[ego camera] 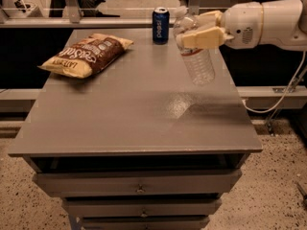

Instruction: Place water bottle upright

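Note:
The clear ribbed water bottle [197, 61] hangs in the air over the right side of the grey table [134, 114], nearly upright, its base tilted a little toward the front right. My gripper [194, 30] reaches in from the right and is shut on the bottle's upper part. Its cream fingers [204, 36] hide most of the label. The bottle's base is well above the tabletop.
A dark blue Pepsi can [160, 25] stands upright at the table's back edge, just left of the gripper. A chip bag [86, 54] lies at the back left. Drawers sit below the tabletop. A cable hangs at the right.

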Controlling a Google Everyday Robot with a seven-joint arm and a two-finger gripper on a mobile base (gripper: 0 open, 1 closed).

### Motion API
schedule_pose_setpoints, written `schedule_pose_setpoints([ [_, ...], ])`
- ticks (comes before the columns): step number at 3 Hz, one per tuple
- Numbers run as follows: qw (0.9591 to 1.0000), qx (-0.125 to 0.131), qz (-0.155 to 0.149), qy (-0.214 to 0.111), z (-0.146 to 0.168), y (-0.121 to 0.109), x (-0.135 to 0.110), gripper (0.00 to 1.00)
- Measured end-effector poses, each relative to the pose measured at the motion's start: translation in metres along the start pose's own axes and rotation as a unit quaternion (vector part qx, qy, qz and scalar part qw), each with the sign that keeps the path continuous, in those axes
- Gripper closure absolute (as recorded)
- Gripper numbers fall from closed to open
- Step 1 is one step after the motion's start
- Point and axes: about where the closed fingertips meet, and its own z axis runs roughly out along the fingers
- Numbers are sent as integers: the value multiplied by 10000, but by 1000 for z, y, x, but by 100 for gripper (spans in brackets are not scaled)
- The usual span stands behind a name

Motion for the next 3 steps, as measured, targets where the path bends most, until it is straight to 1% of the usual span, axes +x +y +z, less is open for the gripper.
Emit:
schedule_pose_setpoints([
  [1,9961,11,370,-806,-29,-10,14,100],
  [2,9948,-18,448,-918,-30,-11,16,100],
  [3,9936,-4,399,-1059,-21,-11,17,100],
])
